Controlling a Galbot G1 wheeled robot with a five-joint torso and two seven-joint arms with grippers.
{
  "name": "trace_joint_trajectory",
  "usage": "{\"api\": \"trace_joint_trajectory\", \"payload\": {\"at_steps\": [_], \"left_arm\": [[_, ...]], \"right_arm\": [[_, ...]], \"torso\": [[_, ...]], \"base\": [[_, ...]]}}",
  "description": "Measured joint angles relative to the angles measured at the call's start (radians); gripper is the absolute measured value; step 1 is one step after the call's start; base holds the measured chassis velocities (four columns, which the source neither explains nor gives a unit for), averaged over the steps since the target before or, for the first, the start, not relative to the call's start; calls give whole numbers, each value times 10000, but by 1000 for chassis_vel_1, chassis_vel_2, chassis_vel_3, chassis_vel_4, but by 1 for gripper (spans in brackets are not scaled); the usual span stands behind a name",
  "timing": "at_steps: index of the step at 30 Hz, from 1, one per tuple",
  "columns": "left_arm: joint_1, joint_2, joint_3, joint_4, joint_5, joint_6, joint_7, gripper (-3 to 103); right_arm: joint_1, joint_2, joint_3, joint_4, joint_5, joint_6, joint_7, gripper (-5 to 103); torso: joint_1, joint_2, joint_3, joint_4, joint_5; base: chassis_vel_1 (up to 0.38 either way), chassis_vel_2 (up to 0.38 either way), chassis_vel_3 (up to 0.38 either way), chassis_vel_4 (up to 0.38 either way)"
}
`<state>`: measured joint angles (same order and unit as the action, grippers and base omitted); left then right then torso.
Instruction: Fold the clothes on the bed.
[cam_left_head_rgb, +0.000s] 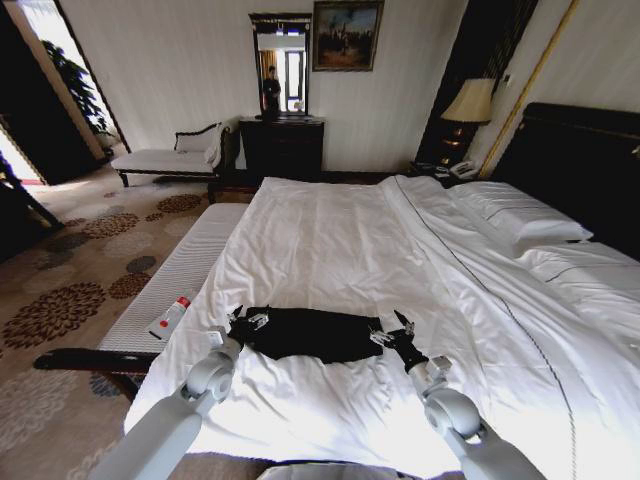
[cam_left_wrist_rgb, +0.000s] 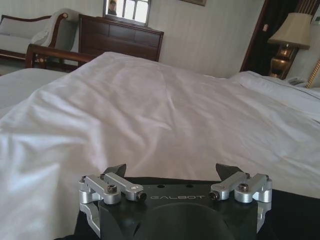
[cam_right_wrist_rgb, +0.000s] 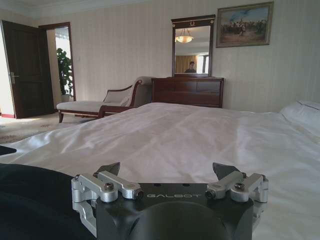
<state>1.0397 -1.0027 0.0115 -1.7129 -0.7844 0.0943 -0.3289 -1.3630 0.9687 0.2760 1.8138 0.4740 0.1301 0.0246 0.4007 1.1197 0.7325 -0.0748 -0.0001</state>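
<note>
Lying flat and bunched into a low oblong near the foot of the large white-sheeted bed (cam_left_head_rgb: 330, 240), the small black soft-fabric garment (cam_left_head_rgb: 308, 333) stretches between the two grippers. At its left end sits the left gripper (cam_left_head_rgb: 247, 320), jaws spread wide apart, with black cloth showing just below and beside its fingers (cam_left_wrist_rgb: 116, 172) in the left wrist view. At the garment's right end the right gripper (cam_left_head_rgb: 391, 330) is likewise spread wide, its fingertips (cam_right_wrist_rgb: 224, 170) over white sheet and the dark fabric lying off to one side.
</note>
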Motion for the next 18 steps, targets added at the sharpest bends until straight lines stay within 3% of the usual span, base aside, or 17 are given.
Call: {"api": "trace_joint_trajectory", "payload": {"at_steps": [9,18], "left_arm": [[96,292,427,372,100,59,-8,100],[998,695,2,-130,289,19,122,100]], "right_arm": [[1329,146,-1449,-1364,202,-116,28,100],[538,335,-1278,-1934,-103,170,-307,100]], "torso": [[-2,0,-1,7,-1],[-3,1,-2,4,-2]], "base": [[0,0,0,0],[0,0,0,0]]}}
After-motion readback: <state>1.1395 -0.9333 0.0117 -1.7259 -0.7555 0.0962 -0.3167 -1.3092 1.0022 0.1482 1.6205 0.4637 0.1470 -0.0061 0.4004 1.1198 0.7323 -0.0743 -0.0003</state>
